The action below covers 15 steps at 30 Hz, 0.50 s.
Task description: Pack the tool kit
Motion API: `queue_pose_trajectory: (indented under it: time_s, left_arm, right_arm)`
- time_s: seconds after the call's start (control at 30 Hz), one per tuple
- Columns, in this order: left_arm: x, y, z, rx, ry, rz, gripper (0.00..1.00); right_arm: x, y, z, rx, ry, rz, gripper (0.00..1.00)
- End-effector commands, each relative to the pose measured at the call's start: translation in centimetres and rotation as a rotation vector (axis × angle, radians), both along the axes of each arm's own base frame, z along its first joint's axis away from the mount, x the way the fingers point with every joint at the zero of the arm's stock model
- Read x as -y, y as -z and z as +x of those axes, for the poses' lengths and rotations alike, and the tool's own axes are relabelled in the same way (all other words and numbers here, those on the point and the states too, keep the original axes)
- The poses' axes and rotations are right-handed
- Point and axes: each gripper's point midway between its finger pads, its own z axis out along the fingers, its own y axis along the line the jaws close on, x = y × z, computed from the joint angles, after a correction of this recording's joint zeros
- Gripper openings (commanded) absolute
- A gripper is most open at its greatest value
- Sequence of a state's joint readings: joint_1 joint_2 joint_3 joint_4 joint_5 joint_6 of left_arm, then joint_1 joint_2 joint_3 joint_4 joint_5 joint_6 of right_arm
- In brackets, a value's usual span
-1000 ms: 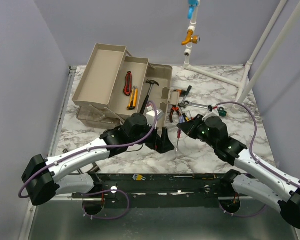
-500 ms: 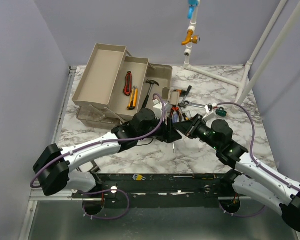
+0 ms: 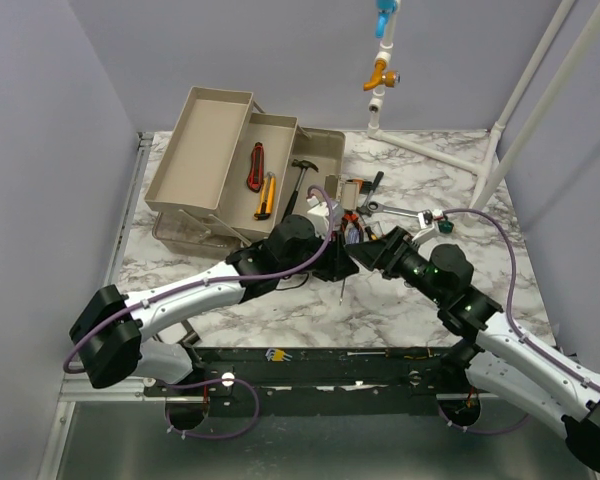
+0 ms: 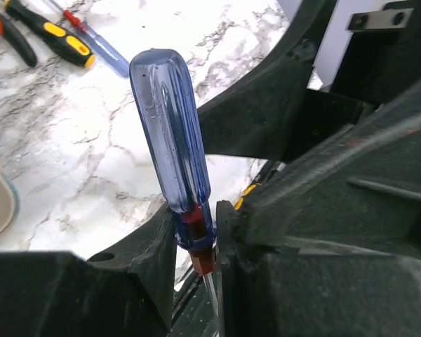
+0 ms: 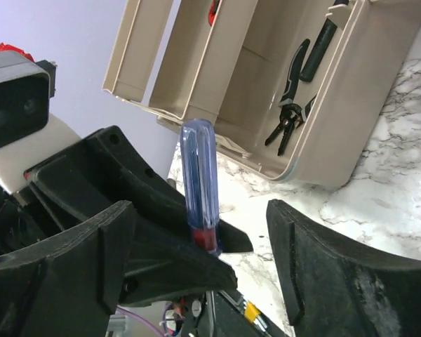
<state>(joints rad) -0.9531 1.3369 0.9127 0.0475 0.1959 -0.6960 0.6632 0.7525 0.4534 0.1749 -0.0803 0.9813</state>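
A screwdriver [image 3: 345, 262] with a clear blue handle [image 4: 170, 133] and red collar stands upright above the marble table, shaft down. My left gripper [image 4: 196, 239] is shut on its collar. My right gripper [image 5: 203, 232] stands open around the same handle [image 5: 200, 175], its fingers [image 5: 323, 267] apart from it. In the top view both grippers, left [image 3: 336, 264] and right [image 3: 366, 254], meet in front of the open toolbox [image 3: 325, 150]. Its beige trays [image 3: 205, 140] hold a red knife [image 3: 254, 166] and a yellow tool [image 3: 265, 196]. A hammer [image 3: 298, 180] and pliers [image 5: 291, 105] lie in the box.
Several loose tools [image 3: 365, 205] and a wrench [image 3: 400, 212] lie on the table right of the box; a yellow-black screwdriver [image 4: 56, 35] shows in the left wrist view. A white pipe frame [image 3: 500, 130] stands at the back right, with a valve [image 3: 380, 70] hanging above.
My left gripper came in from the left and shut on the screwdriver. My right gripper, which held it, has opened and let go.
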Motion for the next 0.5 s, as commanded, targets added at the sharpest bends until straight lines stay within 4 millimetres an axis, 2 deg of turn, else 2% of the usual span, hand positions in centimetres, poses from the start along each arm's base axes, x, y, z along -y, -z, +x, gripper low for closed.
queue_pose_trajectory:
  time_s: [0.0,0.1,0.27,0.47]
  left_arm:
    - [-2.0,-1.1,0.9,0.079,-0.062,0.053,0.0]
    - [-4.1,-1.2,1.1,0.1,-0.081,0.119,0.0]
    - [-9.9,-1.9,2.8,0.133,-0.175,0.3,0.0]
    - [-20.0,-5.8,7.8,0.264,-0.461,0.503,0.0]
  right_arm:
    - [1.2,-0.9,0.3,0.025,0.061,-0.031,0.85]
    - [2.7,-1.9,0.8,0.051,0.135,-0.055,0.88]
    - [5.2,-2.6,1.2,0.065,0.245,-0.141,0.88]
    - [6.0,-3.5,1.5,0.104,0.26,-0.23,0.88]
